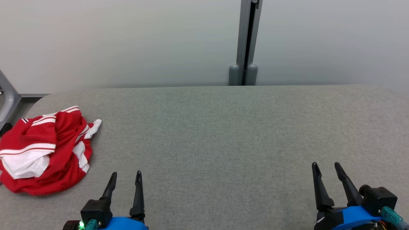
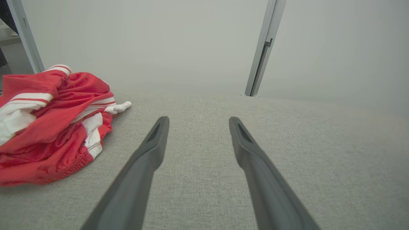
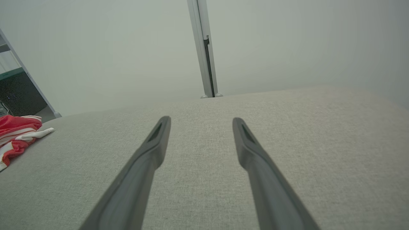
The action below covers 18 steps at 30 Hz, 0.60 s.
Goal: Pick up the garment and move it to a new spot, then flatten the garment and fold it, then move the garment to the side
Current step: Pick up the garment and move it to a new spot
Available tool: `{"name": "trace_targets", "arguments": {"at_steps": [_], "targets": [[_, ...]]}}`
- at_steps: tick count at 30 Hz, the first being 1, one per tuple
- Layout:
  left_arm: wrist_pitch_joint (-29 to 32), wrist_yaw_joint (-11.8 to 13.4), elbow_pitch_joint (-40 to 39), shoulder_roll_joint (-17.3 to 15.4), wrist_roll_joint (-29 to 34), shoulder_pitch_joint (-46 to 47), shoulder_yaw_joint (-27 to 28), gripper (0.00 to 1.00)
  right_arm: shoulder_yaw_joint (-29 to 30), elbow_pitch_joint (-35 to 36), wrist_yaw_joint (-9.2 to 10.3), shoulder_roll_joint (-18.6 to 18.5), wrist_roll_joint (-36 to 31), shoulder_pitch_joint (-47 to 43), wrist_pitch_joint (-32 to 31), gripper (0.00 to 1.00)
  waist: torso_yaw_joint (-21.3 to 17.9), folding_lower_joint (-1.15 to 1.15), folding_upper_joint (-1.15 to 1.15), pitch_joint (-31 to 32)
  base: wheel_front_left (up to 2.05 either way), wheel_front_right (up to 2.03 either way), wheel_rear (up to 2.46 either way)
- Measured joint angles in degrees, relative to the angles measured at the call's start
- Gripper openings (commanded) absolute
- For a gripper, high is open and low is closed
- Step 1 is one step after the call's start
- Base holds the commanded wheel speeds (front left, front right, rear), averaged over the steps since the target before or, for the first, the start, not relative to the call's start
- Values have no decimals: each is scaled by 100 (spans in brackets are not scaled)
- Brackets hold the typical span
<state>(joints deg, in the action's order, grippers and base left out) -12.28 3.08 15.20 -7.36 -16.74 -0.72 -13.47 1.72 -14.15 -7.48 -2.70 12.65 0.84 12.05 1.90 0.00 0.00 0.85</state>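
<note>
A crumpled red garment (image 1: 48, 150) with white stripes and panels lies bunched at the left end of the grey fabric table (image 1: 223, 134). It also sits at the left of the left wrist view (image 2: 51, 127) and at the far left edge of the right wrist view (image 3: 16, 134). My left gripper (image 1: 126, 175) hovers open near the front edge, just right of the garment and apart from it, with nothing between its fingers (image 2: 153, 140). My right gripper (image 1: 326, 166) stands open at the front right, far from the garment.
A pale wall stands behind the table, with a grey vertical post (image 1: 246, 41) at its middle. A grey metal frame leg (image 1: 8, 95) stands off the table's left end. The garment lies close to the table's left edge.
</note>
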Motion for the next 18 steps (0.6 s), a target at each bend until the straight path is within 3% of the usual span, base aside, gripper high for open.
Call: {"name": "trace_targets", "arguments": {"at_steps": [18], "targets": [[67,177,-191,-188,10,-93,-4,100,-59,-14,0,-1,-43,-114,-170,100,1535,0,0,249,0,0,0]]}}
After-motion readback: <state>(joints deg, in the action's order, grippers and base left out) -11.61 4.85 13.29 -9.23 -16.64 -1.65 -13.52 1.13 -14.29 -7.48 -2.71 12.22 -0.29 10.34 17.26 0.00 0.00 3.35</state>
